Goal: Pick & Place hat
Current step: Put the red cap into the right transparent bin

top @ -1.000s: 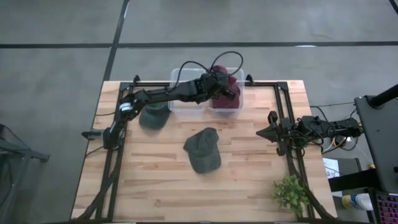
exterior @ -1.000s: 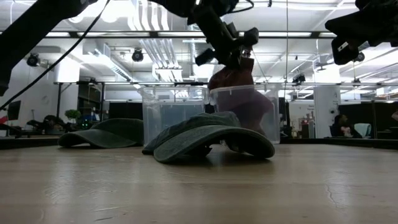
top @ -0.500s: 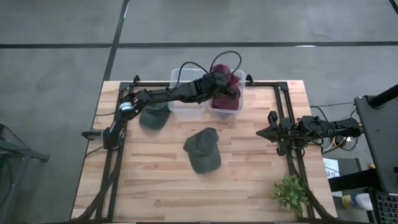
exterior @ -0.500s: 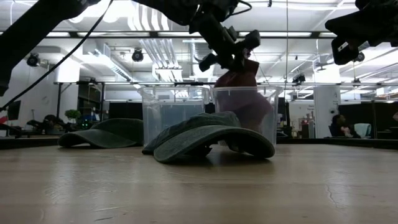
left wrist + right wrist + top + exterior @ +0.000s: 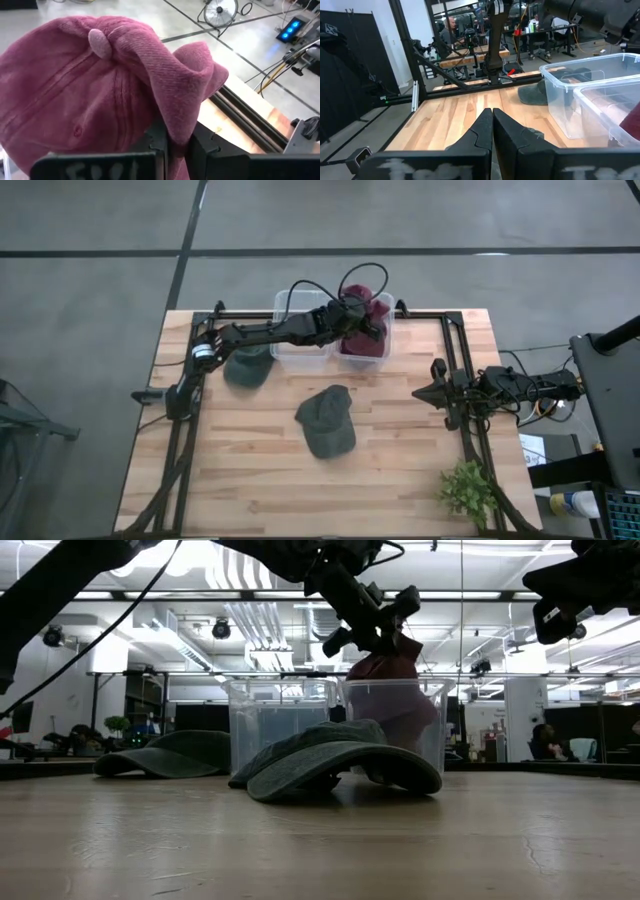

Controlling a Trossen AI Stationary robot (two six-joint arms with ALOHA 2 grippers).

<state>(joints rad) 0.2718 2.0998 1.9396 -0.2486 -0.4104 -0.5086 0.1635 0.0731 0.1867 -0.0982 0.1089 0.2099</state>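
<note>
A maroon cap [image 5: 366, 332] hangs from my left gripper [image 5: 350, 320] over the right-hand clear bin [image 5: 390, 320] at the table's far edge. In the low view the maroon cap [image 5: 388, 665] has its lower part inside that bin [image 5: 428, 730]. A green cap [image 5: 326, 422] lies crown up at the middle of the table. A second dark green cap [image 5: 247, 366] lies left of the bins. My right gripper [image 5: 428, 393] waits shut at the table's right edge, touching nothing. My left gripper [image 5: 175, 145] pinches a raised fold of the maroon cap's crown [image 5: 177, 117], a short way from the top button [image 5: 98, 42]. The fingers [image 5: 372, 628] come slanting down from the table's left. The cap hangs below them, bunched, with its lower part inside the right bin.
An empty clear bin [image 5: 300, 340] stands beside the right one, to its left. A small green plant [image 5: 466, 490] sits at the near right corner. Black rails [image 5: 465, 395] run along the table's sides. Bare wood lies near and left of the green cap.
My left gripper has moved slightly toward the table's far right with the maroon cap, staying shut on it. The cap has sunk a little and now sits more squarely over the right bin. In the last half second it has kept nearly still.
</note>
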